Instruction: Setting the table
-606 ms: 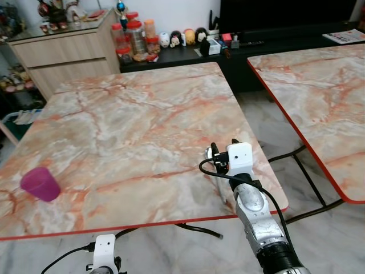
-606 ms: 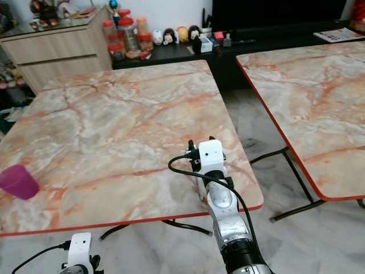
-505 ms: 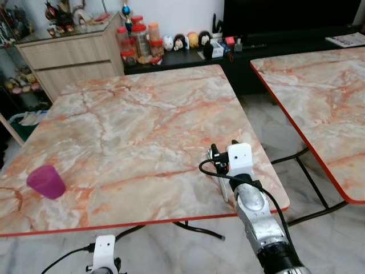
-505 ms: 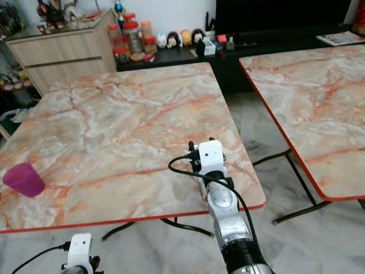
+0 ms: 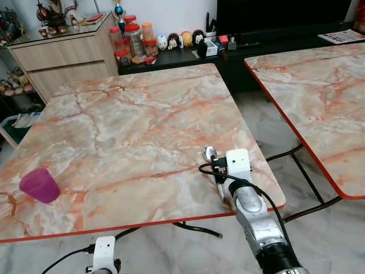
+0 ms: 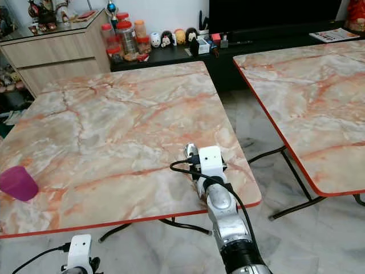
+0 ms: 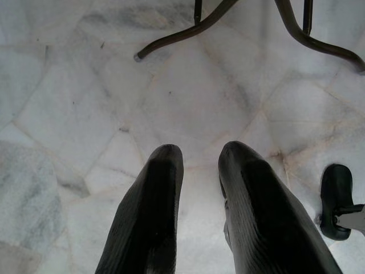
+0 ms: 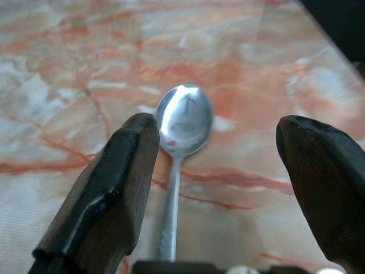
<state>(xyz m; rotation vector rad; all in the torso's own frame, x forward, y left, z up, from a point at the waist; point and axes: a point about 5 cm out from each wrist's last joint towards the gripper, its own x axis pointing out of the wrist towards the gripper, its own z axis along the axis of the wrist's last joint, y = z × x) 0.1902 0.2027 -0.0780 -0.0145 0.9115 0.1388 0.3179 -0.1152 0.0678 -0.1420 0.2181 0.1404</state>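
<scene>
Now, right gripper [image 8: 211, 165] fingers spread wide, spoon [image 8: 181, 134] lying loose betw. them on table [image 5: 131, 131].

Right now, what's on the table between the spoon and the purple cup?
Nothing: in the left eye view, only bare marble tabletop runs from the spoon, lying under the open right gripper, to the purple cup.

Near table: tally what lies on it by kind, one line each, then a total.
Spoon: 1
Cup: 1
Total: 2
</scene>
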